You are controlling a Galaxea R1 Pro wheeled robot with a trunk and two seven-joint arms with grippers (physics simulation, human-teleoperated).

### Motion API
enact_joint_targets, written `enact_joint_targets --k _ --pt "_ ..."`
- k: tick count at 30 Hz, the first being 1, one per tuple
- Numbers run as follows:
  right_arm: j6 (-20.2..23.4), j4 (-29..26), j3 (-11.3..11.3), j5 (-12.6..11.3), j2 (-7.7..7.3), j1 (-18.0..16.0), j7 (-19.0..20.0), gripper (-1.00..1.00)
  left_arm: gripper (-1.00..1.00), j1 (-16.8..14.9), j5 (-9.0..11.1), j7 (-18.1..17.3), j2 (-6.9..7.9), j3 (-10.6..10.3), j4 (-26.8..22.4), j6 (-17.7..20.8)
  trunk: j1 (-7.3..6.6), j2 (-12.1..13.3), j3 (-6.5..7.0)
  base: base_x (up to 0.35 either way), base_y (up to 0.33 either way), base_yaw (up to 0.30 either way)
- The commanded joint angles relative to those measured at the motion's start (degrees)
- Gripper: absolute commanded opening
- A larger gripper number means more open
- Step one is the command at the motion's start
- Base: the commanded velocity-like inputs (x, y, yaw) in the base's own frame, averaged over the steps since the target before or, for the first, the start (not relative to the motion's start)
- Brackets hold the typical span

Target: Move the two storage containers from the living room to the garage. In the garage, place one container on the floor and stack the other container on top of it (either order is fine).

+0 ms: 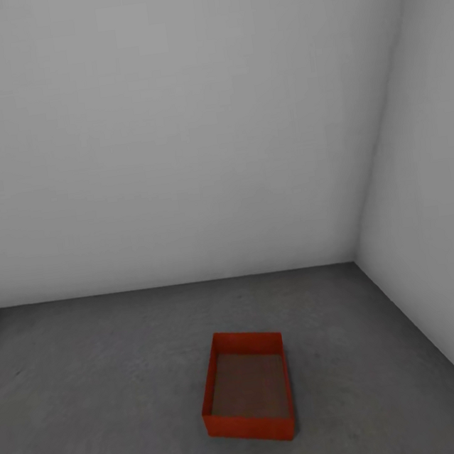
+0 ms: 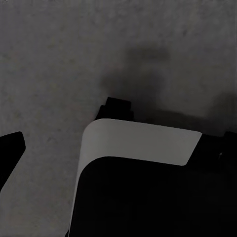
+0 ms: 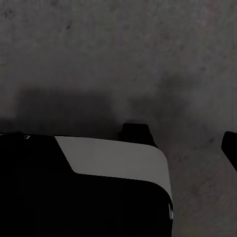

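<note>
One orange-red storage container (image 1: 247,395) set upright on grey concrete floor (image 1: 98,387), near white wall corner (image 1: 356,256). Finger spacing on either gripper: wide open. Second bin likely unfetched; when stacking, square walls over this one.

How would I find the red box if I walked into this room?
Look where the two plain white walls meet in a corner. On the dark grey concrete floor just before it sits the storage container, an open-topped, low-walled orange-red box, the sole bright colour there.
</note>
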Motion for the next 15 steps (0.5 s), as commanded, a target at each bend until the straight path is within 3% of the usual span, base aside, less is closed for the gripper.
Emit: enact_joint_targets --k 1,15 --pt "-0.27 0.15 0.48 -0.53 0.05 -0.05 -0.06 1.00 1.00 -0.03 0.37 0.12 0.00 0.03 -0.02 0.20 0.00 -0.03 0.04 0.000 0.000 0.000" --pt "-0.25 0.15 0.48 -0.53 0.05 -0.05 -0.06 1.00 1.00 -0.03 0.38 0.12 0.08 0.03 -0.02 0.20 0.00 -0.03 1.30 0.000 0.000 0.000"
